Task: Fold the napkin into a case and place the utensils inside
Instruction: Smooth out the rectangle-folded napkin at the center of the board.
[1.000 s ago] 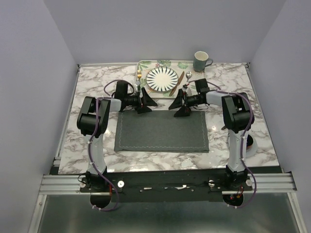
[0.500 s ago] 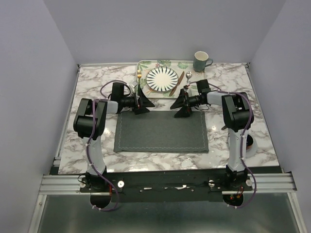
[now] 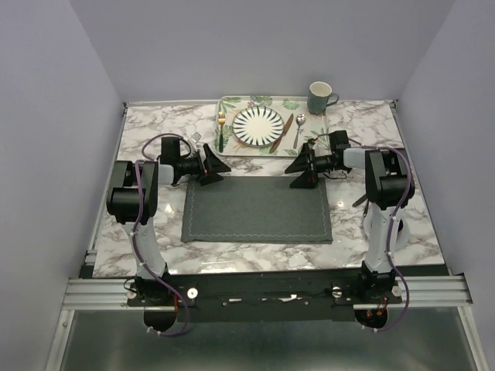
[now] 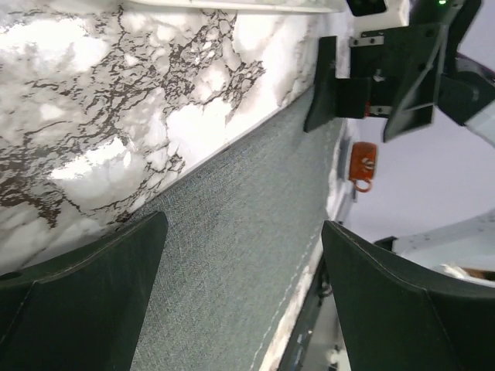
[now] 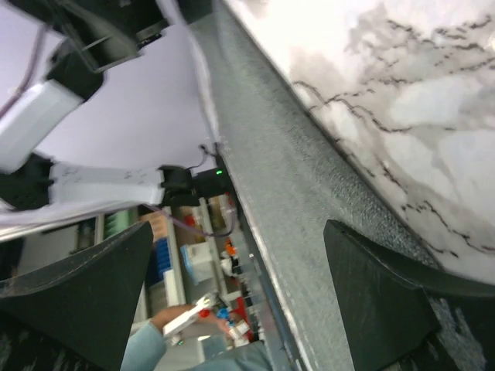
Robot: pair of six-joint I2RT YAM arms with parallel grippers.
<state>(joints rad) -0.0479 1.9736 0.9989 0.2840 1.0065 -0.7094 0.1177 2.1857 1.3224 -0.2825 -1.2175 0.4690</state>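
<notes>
Top view: napkin (image 3: pixel 257 209) lies flat and unfolded on the desk (image 3: pixel 147 131). Left jaws stand open, empty, by its far left corner. Right jaws stand open, empty, by its far right corner. Fork (image 3: pixel 221 127), knife (image 3: pixel 277 133) and spoon (image 3: pixel 298 127) lie on the tray (image 3: pixel 232 104).
Left wrist: open jaws straddle the napkin (image 4: pixel 247 255) edge.
Right wrist: open jaws above the napkin (image 5: pixel 286 201) border.
</notes>
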